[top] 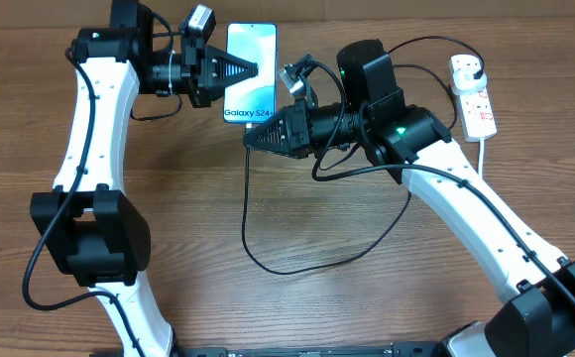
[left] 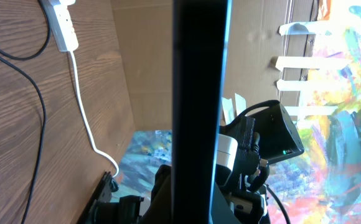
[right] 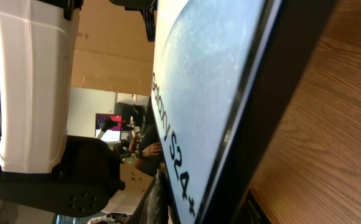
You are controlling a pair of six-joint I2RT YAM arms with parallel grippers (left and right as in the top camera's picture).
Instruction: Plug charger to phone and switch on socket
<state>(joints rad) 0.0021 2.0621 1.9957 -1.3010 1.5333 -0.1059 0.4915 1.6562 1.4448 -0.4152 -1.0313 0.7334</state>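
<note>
Phone [top: 253, 45] from overhead: near the far edge of the table [top: 317, 307], screen lit blue-teal, "Galaxy S24+" readable. Sits pinched at its left long edge between the narrowed fingers of the left gripper [top: 255, 69]. Just below the phone's bottom edge, right gripper [top: 249, 142], jaws drawn to a point, apparently clamped on the connector end of the charger [top: 245, 208], the tip itself hidden. Loops from there as a thin black cable toward the near side, then up to the socket [top: 476, 104] at far right, white plug [top: 469, 67] seated in it. From the left wrist: phone [left: 199, 93] edge-on, a dark vertical bar filling the centre; socket [left: 61, 25] and its white cord [left: 84, 112] on the wood at left. From the right wrist: phone [right: 205, 93] very close, screen text sideways, white arm link [right: 34, 81] behind.
</note>
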